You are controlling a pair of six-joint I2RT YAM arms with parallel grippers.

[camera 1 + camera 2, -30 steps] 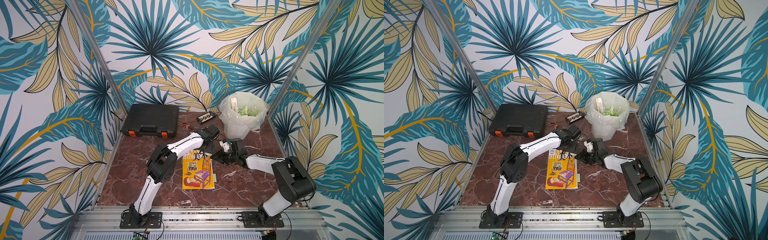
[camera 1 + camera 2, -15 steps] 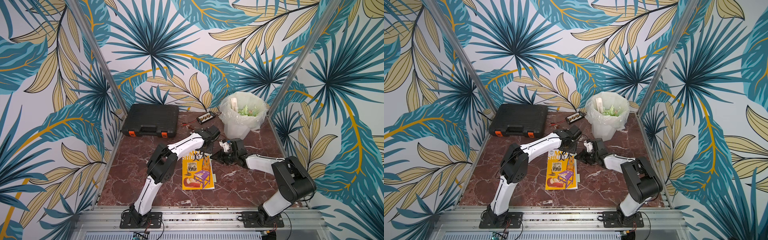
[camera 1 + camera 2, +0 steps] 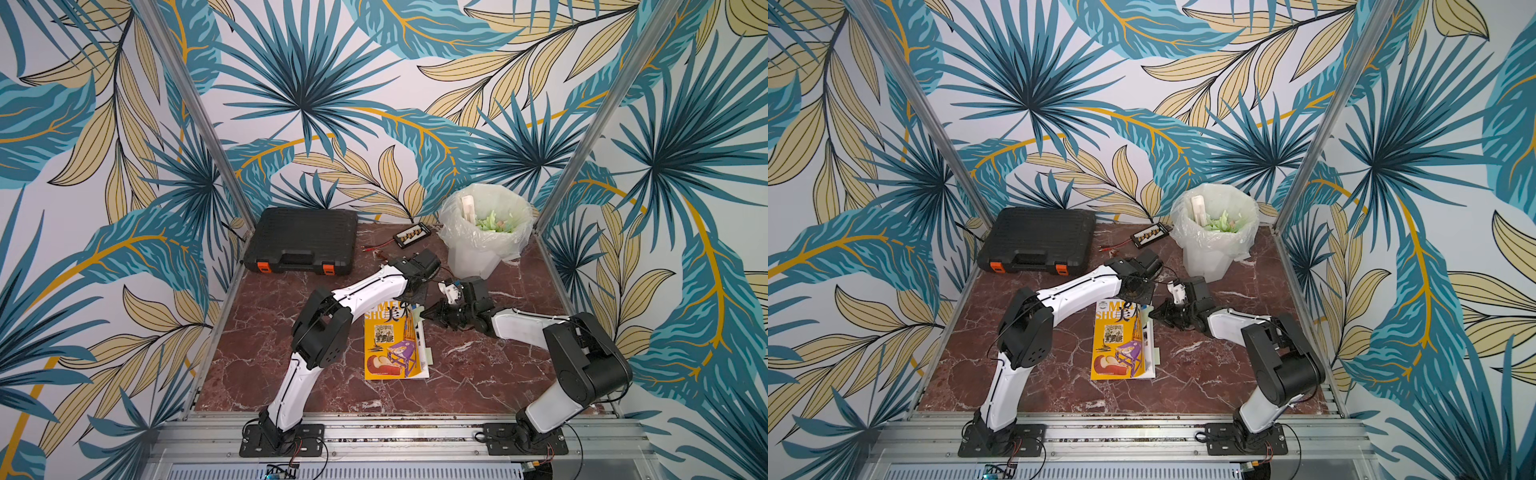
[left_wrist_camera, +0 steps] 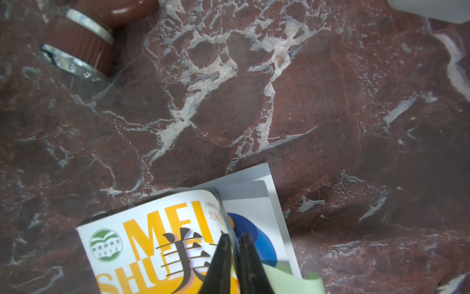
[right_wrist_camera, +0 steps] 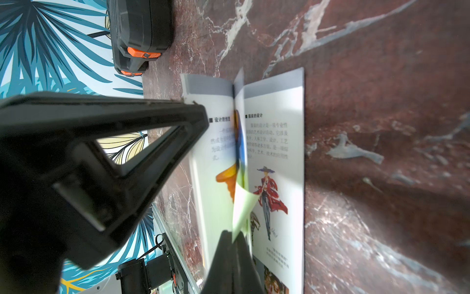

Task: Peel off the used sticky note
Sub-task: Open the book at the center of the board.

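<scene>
**Fig.** The right claw (image 5: 234, 235), pressed together, pinches the free corner of the green sticky note (image 5: 241, 206). The note stands up from an inner page near the far end of the book (image 3: 390, 345), on the right arm's side, and its length runs straight ahead of the jaws. The left claw (image 4: 234, 241) is closed on the lifted cover (image 4: 157, 229). The book lies on a red marble surface (image 3: 478, 365), with a lined bin (image 3: 484, 232) behind it and leaf-patterned walls (image 3: 374, 104) around.

Curled green sticky note (image 5: 241, 205) on book (image 5: 277, 101)
</scene>
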